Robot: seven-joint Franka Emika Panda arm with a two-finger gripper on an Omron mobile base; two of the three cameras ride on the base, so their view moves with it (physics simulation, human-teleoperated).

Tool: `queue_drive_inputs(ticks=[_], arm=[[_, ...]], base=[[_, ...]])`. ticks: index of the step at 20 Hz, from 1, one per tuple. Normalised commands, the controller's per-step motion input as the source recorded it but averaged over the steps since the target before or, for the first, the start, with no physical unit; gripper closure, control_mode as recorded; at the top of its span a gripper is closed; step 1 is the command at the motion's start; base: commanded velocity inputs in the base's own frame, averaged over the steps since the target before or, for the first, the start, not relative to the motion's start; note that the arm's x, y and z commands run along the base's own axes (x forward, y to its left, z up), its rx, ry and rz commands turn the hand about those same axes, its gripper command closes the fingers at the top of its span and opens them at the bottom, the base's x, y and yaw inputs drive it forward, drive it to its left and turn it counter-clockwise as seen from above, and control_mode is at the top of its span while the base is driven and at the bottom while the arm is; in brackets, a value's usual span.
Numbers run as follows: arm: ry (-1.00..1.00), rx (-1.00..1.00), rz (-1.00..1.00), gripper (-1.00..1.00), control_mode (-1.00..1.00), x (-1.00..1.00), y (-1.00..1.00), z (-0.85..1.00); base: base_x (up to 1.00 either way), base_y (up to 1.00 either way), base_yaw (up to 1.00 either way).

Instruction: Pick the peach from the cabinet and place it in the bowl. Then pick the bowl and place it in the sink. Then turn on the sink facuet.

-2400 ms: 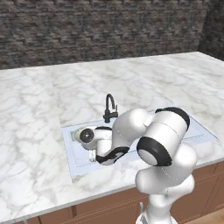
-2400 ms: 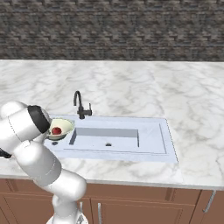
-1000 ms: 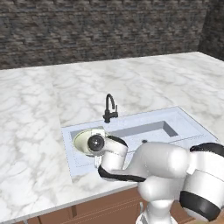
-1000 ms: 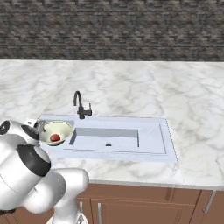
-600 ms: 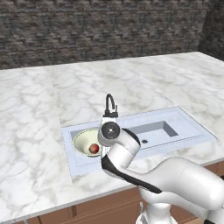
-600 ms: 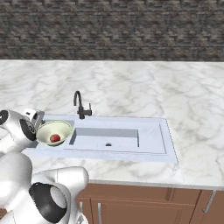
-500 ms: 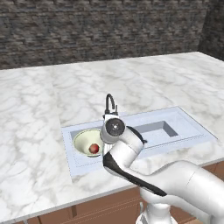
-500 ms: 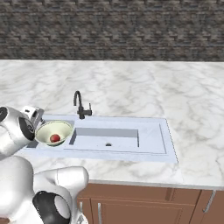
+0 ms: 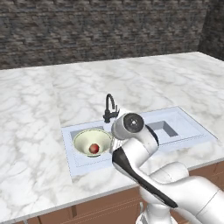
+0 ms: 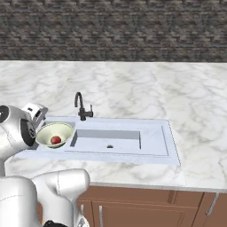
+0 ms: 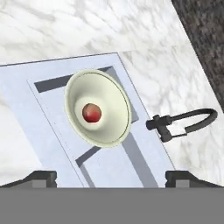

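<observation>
Bowl (image 9: 92, 143), smooth, round, cream-green: sitting in pale grey sink (image 9: 183, 127) basin, holding small red peach (image 9: 93, 148). Counter (image 9: 35, 113): veined white marble. Black gooseneck faucet (image 9: 109, 108) standing beside. Pincer (image 11: 109, 177): hovering open, gripping nothing.

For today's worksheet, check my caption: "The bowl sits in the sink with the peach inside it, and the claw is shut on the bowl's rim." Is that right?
Not quite. The bowl sits in the sink with the peach inside it, but the claw is open and clear of the bowl, as the hand view shows.
</observation>
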Motion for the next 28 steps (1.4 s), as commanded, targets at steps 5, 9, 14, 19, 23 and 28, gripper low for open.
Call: queue_drive_inputs(ticks=[5,9,14,19,23,28], arm=[[0.05,0.42,-0.22,-1.00,-1.00,-0.38,-0.71,0.99],[0.05,0.47,-0.24,-1.00,-1.00,-0.51,-0.84,0.74],[0.03,0.43,-0.34,-1.00,-1.00,-0.30,-0.92,0.44],[0.24,0.47,-0.38,-1.00,-1.00,-0.02,-0.68,0.28],[0.43,0.43,-0.26,-1.00,-1.00,0.01,-0.11,0.01],[0.48,0.48,-0.30,-1.00,-1.00,0.12,0.03,0.07]], base=[[0.00,0.00,0.00],[0.00,0.00,0.00],[0.00,0.00,0.00],[0.00,0.00,0.00],[0.00,0.00,0.00],[0.00,0.00,0.00]])
